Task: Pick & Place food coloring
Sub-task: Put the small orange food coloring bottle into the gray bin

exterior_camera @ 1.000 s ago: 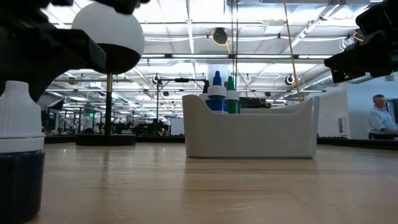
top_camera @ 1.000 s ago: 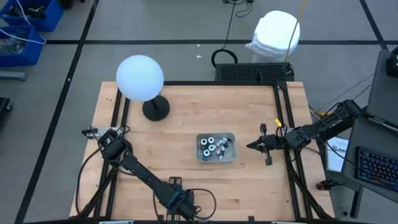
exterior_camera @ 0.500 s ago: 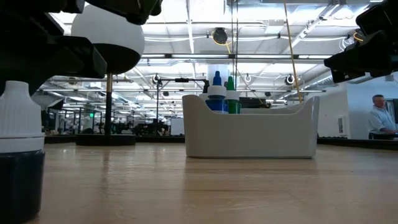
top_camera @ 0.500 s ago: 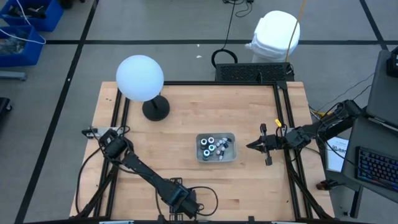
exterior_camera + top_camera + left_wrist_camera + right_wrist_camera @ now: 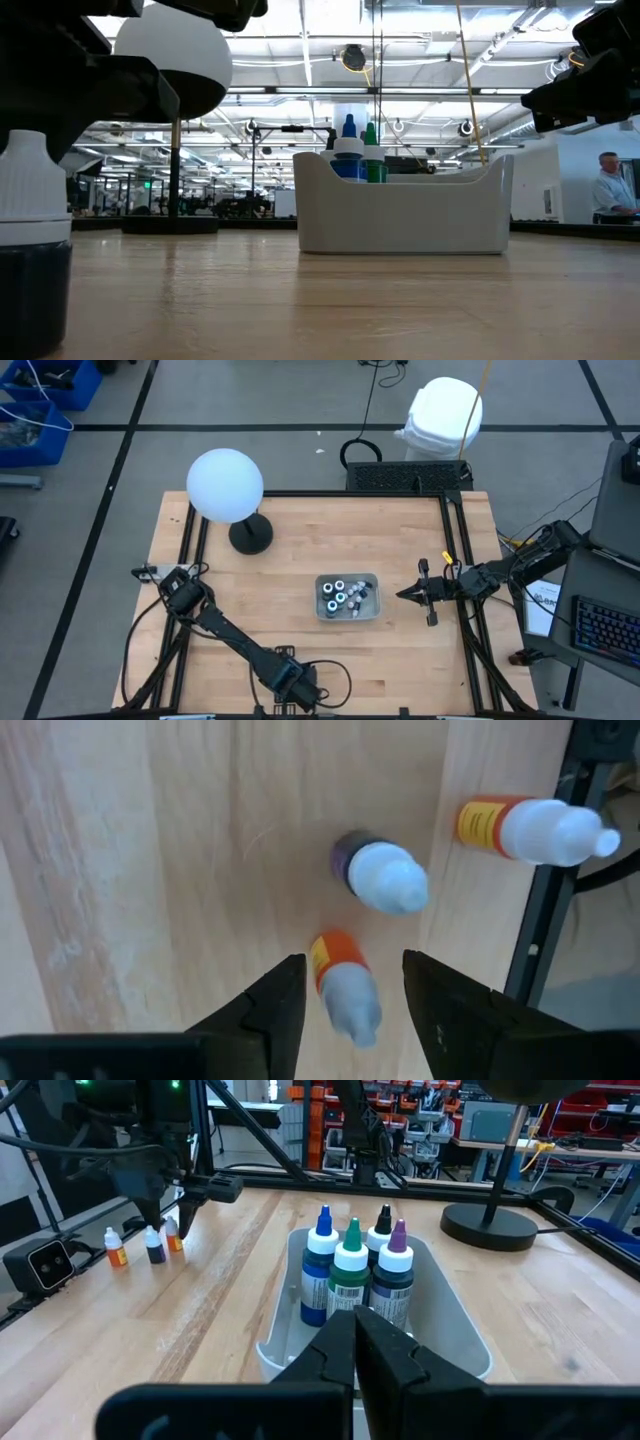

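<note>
Three small food coloring bottles stand upright on the wood at the table's near edge. They are an orange-labelled one [image 5: 335, 970], a dark purple one with a white top [image 5: 378, 872] and a second orange-labelled one [image 5: 530, 828]. My left gripper [image 5: 352, 965] [image 5: 293, 688] points down over them, open. Its fingers stand on either side of the first orange bottle's top, with a gap showing at each side. Several bigger bottles [image 5: 352, 1270] stand in the white tray [image 5: 348, 575]. My right gripper [image 5: 405, 594] waits shut and level, to the right of the tray.
A white globe lamp [image 5: 225, 485] stands on its dark round base [image 5: 250, 535] at the far left. Black frame rails [image 5: 455, 560] run along the table's sides. A small camera box [image 5: 45, 1262] sits at the near edge by the little bottles. Bare wood lies between these bottles and the tray.
My left gripper has tipped and rolled a little where it hangs over the small bottles, without leaving its place. The bottles and the tray stand as before.
</note>
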